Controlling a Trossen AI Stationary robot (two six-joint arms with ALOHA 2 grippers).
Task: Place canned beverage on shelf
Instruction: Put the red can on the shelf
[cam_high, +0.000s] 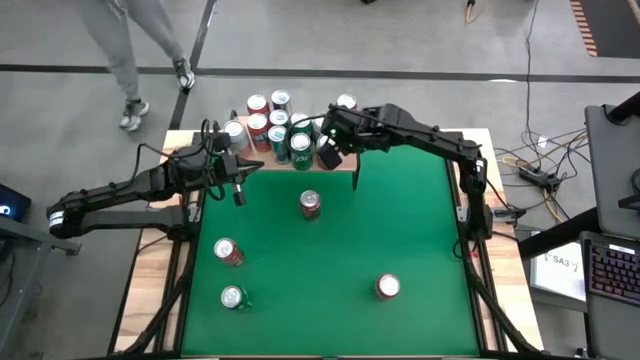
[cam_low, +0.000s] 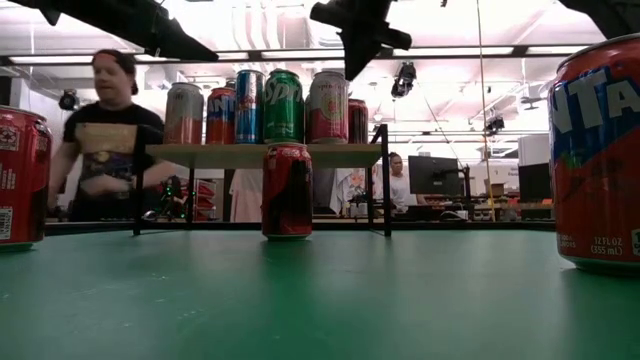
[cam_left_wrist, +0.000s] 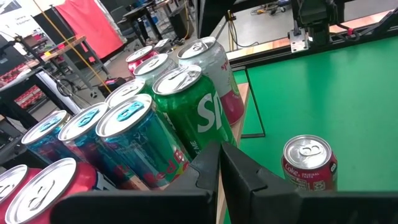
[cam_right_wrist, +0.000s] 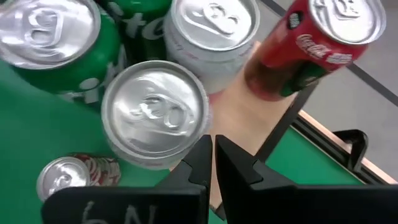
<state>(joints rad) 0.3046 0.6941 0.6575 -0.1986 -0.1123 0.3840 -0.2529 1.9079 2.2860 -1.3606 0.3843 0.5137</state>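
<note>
High view shows both closed, empty hands, right hand (cam_high: 327, 140) and left hand (cam_high: 237, 182), over the crowded shelf (cam_high: 345, 168), so bumping could topple cans while the Coke can (cam_high: 310, 205) waits below them on the green surface (cam_high: 400, 220).

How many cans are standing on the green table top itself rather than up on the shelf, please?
4. One red can stands just in front of the shelf, one at mid-left, one at near-left, and one at near-right. None looks hidden.
</note>
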